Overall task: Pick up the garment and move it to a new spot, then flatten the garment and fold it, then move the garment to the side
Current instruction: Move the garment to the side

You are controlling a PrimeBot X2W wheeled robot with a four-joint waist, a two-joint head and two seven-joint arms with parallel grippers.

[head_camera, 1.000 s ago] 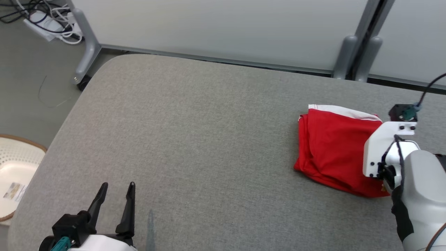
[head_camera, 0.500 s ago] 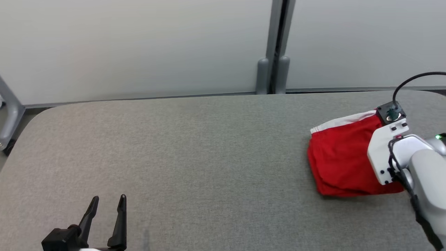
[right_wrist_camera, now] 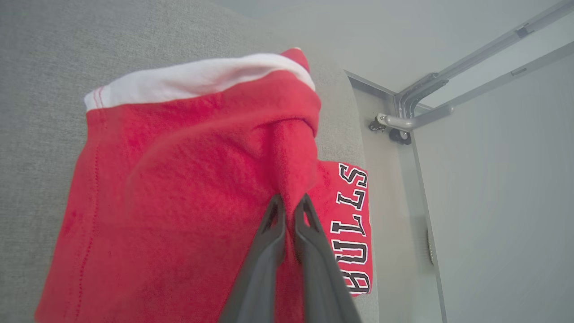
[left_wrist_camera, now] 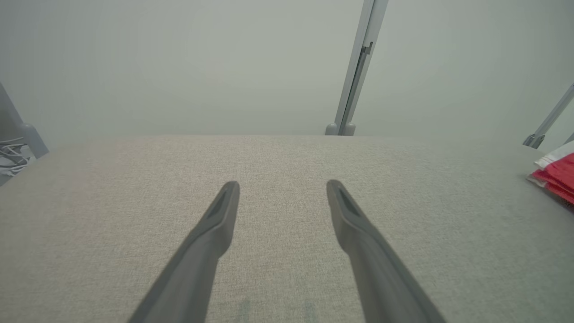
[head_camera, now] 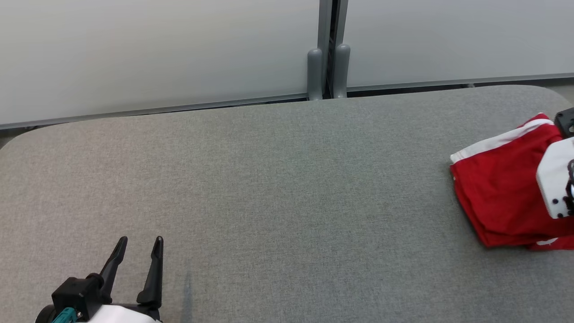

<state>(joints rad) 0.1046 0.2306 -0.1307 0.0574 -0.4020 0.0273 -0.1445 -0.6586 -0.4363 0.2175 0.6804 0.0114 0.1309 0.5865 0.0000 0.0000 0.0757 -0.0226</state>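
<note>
At worktop's (head_camera: 269,179) right edge, noted right gripper (right_wrist_camera: 290,200) clamped on red garment (right_wrist_camera: 179,179) fold; left gripper (head_camera: 140,243) low, jaws apart

A grey fabric table (head_camera: 269,179) stands before pale partition panels (head_camera: 157,54) joined by grey posts (head_camera: 315,74).

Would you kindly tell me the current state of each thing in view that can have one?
garment: folded in layers, lying near the right end of the table, one ridge of cloth pinched up.
left pincer: open, empty, over bare table.
right pincer: shut on the garment's raised ridge.
</note>
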